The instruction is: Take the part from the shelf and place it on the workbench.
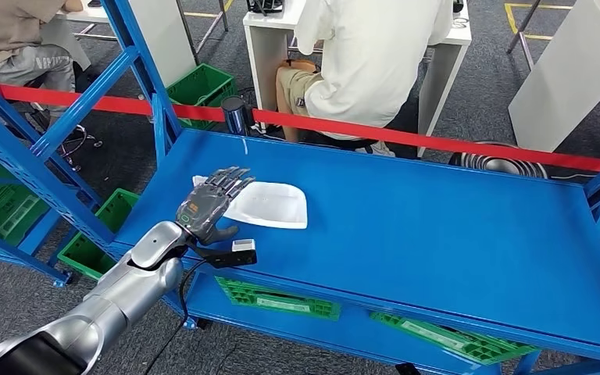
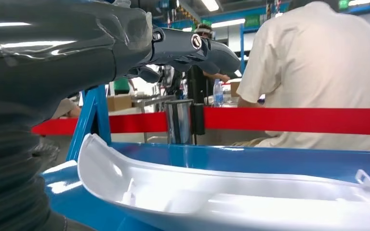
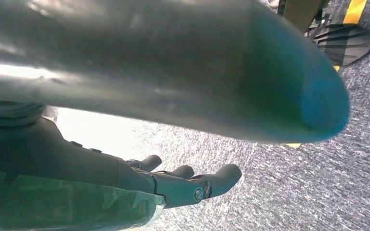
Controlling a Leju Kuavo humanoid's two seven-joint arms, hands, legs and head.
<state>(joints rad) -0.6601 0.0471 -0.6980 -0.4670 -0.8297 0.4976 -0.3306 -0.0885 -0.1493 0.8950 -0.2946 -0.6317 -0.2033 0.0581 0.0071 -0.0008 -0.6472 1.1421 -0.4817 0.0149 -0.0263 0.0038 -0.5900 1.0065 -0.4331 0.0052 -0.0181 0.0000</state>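
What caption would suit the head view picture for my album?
The robot's left hand reaches over a white part on the blue shelf.

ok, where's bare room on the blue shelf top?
Bare blue shelf top runs from the white part rightward to the right post, and behind the part toward the red barrier tape. Crowded at the left front, where the left hand reaches over the part's edge.

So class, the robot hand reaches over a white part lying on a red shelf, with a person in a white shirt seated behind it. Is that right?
Not quite: the shelf is blue, as the head view shows; only the barrier tape is red. The left robot hand does reach over the white part, with the person seated behind.
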